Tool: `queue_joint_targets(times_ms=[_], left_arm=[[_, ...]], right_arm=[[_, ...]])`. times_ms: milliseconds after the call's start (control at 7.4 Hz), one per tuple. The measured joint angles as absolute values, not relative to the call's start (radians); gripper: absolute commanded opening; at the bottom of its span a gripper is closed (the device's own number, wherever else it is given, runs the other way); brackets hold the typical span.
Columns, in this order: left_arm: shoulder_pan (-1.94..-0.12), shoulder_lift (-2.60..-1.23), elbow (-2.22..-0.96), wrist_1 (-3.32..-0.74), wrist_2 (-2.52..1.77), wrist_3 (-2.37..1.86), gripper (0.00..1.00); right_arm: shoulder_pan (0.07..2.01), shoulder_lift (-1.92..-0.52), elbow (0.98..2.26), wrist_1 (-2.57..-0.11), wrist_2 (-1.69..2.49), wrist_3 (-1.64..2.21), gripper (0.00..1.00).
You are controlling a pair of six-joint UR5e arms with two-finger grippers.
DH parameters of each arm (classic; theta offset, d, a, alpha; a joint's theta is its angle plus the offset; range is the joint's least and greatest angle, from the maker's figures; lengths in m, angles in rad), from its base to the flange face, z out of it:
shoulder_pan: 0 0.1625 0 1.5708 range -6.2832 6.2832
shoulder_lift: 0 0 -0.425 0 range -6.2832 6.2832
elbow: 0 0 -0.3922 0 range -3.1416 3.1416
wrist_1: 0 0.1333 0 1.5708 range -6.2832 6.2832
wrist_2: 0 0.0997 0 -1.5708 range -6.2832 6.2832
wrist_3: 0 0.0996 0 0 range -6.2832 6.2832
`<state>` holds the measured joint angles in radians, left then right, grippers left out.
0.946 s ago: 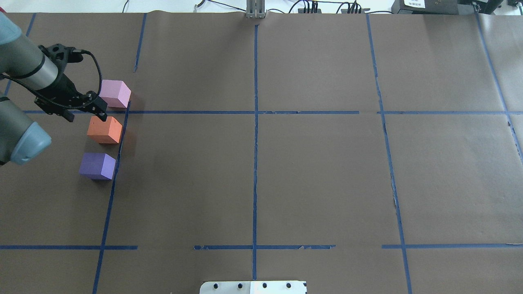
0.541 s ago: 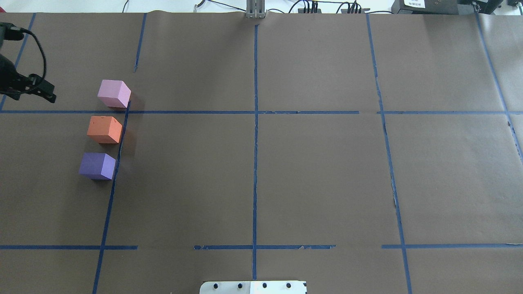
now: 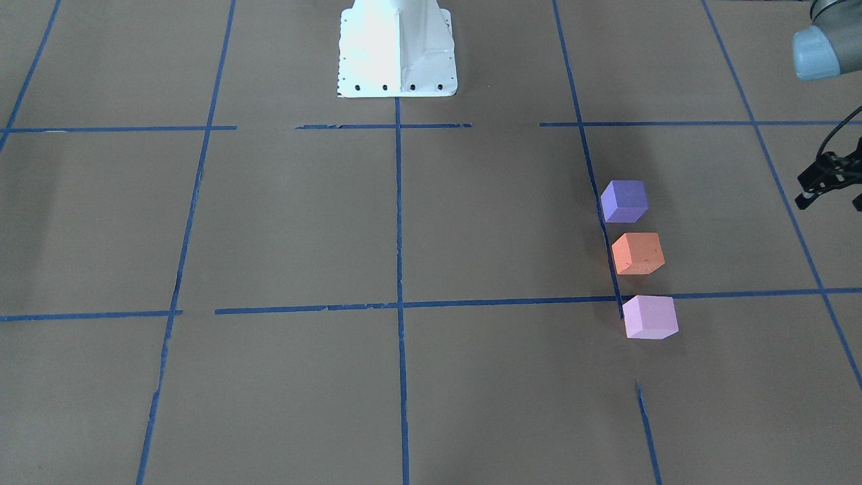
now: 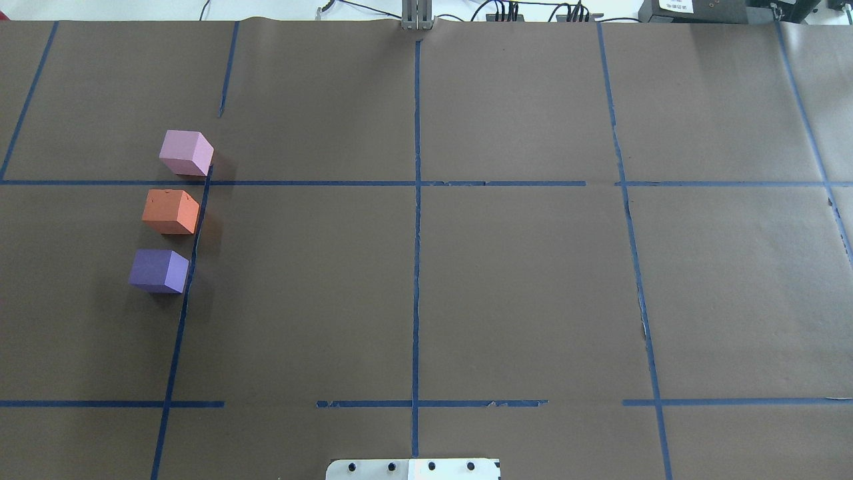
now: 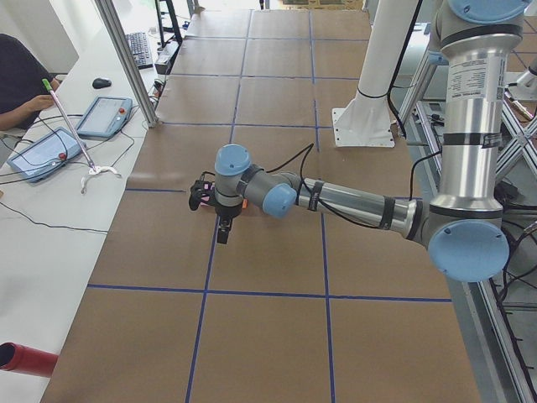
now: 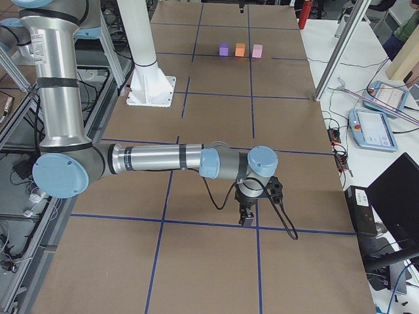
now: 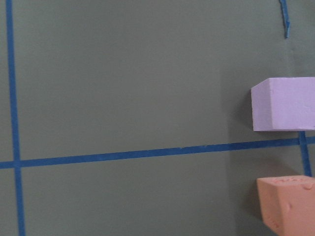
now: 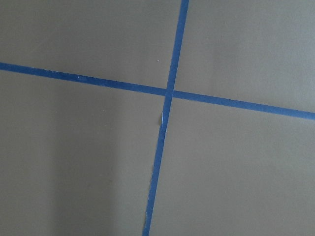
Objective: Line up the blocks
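Three blocks stand in a straight row along a blue tape line: the pale pink block (image 4: 186,152) farthest from me, the orange block (image 4: 170,211) in the middle, the purple block (image 4: 158,271) nearest. They also show in the front view: pink (image 3: 650,316), orange (image 3: 638,253), purple (image 3: 624,201). The left wrist view shows the pink (image 7: 285,103) and orange (image 7: 288,204) blocks at its right edge. My left gripper (image 3: 818,185) hangs off to the side of the row, touching nothing; it is open. My right gripper (image 6: 247,219) is far from the blocks, its state unclear.
The brown paper table cover (image 4: 520,287) carries a grid of blue tape lines. The white robot base (image 3: 396,47) stands at the near middle edge. Operators' tablets (image 5: 101,117) and cables lie on the white bench beyond the far edge.
My left arm has drawn back from the orange block toward the table's left side and left the overhead view. The three blocks have not moved.
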<state>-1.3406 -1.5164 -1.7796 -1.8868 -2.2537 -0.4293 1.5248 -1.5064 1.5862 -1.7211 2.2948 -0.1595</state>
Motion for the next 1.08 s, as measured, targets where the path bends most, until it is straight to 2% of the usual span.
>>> queue_joint_targets(times_ms=[676, 1081], left_arm=[[-1.403, -1.399, -1.755, -1.985, -2.294, -0.405, 1.00], [-1.458, -1.373, -1.711, -1.995, -2.364, -0.252, 1.00]], right_arm=[[1.525, -1.506, 1.586, -1.721, 2.295, -0.160, 1.00], [1.525, -1.506, 1.586, -1.721, 2.295, -0.160, 1.00]])
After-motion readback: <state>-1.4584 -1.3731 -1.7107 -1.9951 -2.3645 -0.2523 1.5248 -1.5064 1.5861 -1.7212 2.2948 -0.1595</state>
